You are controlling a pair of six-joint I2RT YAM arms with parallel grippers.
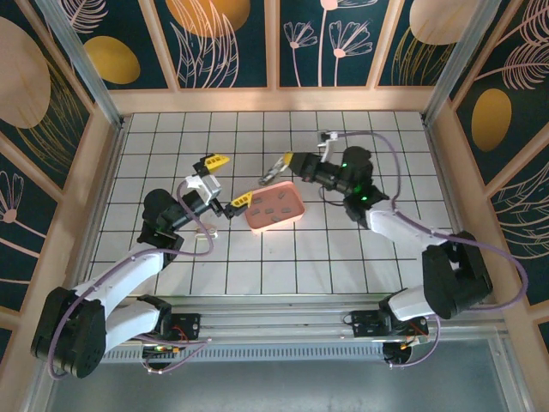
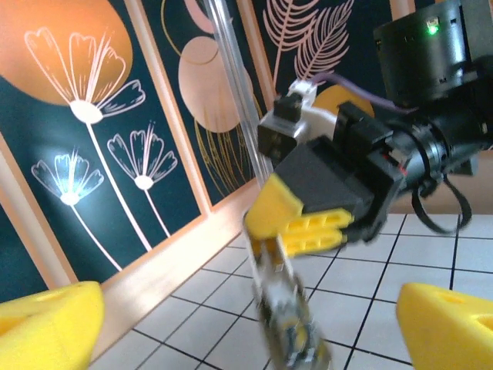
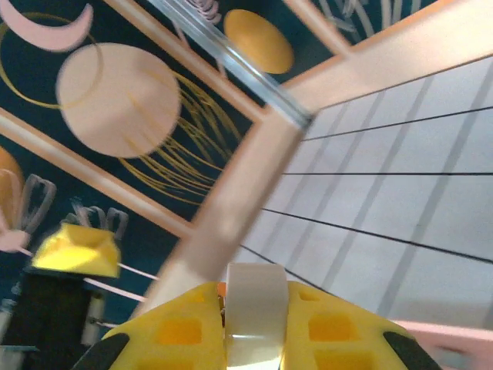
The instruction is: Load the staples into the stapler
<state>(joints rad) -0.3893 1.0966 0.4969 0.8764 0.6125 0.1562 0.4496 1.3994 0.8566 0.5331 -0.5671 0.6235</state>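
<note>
Left claw [image 1: 230,180]: spread wide and empty, just left of the pink tray [image 1: 301,209]; we see its yellow fingers [image 2: 48,322] at the wrist view's lower corners.
Tray: on the white tiled tabletop [image 1: 171,137] between the arms, with several dark staples [image 1: 276,209] loose inside.
Stapler [image 1: 272,171]: held by one end, just beyond the tray's far edge.
Right claw [image 1: 288,162]: clenched on the stapler.
Step in hand: we judge the stapler is being carried off to be set down right of the tray. The right claw should set it down there while the left stays open and clear.
Heading: the long axis runs diagonally, with the free end pointing near-left and sloping down toward the tiles.
</note>
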